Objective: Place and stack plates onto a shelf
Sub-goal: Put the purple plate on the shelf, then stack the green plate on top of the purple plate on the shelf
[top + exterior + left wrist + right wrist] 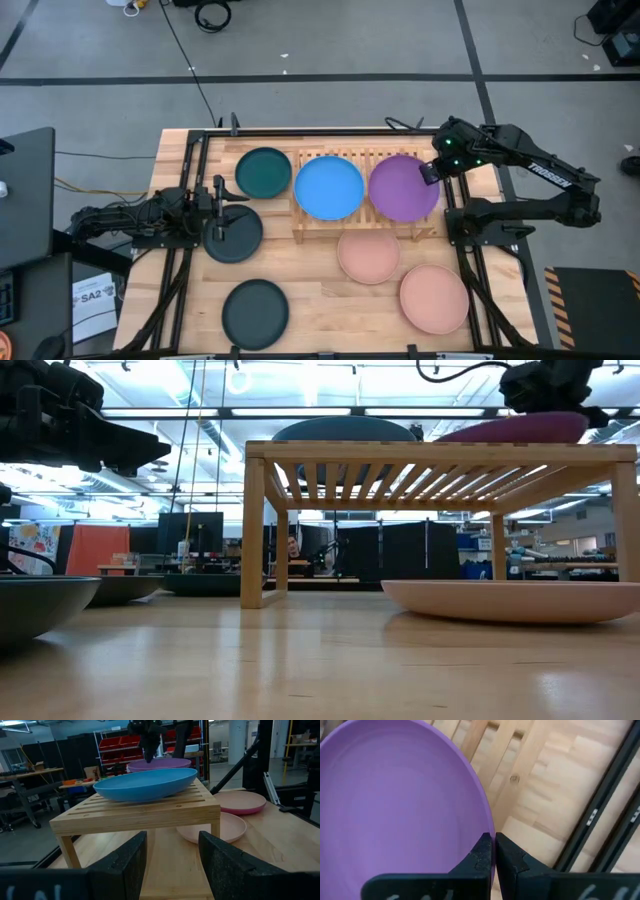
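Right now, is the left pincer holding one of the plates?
No, the left pincer hovers open above a black plate, and the left wrist view shows nothing between its fingers.

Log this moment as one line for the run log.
right gripper: shut on purple plate rim, plate on shelf beside blue plate | left gripper: open, empty, over black plate

Right gripper (432, 170) reaching inward from the right, jaws pinched together, left gripper (222, 208) low at left, jaws partly open
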{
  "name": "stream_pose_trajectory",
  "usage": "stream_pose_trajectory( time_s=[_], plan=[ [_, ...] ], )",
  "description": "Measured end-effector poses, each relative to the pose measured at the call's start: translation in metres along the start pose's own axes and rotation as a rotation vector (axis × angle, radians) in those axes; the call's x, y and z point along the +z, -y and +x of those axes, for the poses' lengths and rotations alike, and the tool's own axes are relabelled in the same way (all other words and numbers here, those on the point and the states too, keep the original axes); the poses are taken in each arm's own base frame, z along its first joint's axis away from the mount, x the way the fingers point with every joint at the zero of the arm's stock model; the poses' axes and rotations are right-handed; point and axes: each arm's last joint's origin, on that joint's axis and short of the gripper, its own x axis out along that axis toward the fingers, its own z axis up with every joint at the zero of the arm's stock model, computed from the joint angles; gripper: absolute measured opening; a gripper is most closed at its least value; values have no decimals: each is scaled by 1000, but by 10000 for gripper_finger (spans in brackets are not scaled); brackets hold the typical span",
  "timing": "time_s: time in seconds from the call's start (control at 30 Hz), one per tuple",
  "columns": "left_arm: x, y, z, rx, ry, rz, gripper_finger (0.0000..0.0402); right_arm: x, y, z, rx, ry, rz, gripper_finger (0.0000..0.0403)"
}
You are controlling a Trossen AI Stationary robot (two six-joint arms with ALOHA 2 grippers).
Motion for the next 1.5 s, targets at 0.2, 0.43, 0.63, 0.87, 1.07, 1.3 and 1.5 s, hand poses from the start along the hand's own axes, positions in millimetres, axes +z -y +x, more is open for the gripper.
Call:
stream_pose_trajectory(
  time_s=[0.2,0.43,0.63,0.87,1.07,1.3,1.5],
  plan=[
    [0,0,0,0,0,0,185,6,-5,7,-24,5,3,13],
    [0,0,0,0,0,0,185,14,-11,16,-30,-15,-5,15],
    [0,0,0,0,0,0,185,14,-11,17,-32,-22,-6,22],
    [0,0,0,0,0,0,185,14,-11,17,-32,-23,-9,43],
    [0,0,0,0,0,0,185,14,-11,17,-31,-23,-35,53],
    [0,0,0,0,0,0,185,14,-11,17,-31,-23,-35,80],
    [0,0,0,0,0,0,185,14,-11,17,-31,-23,-35,111]
  ],
)
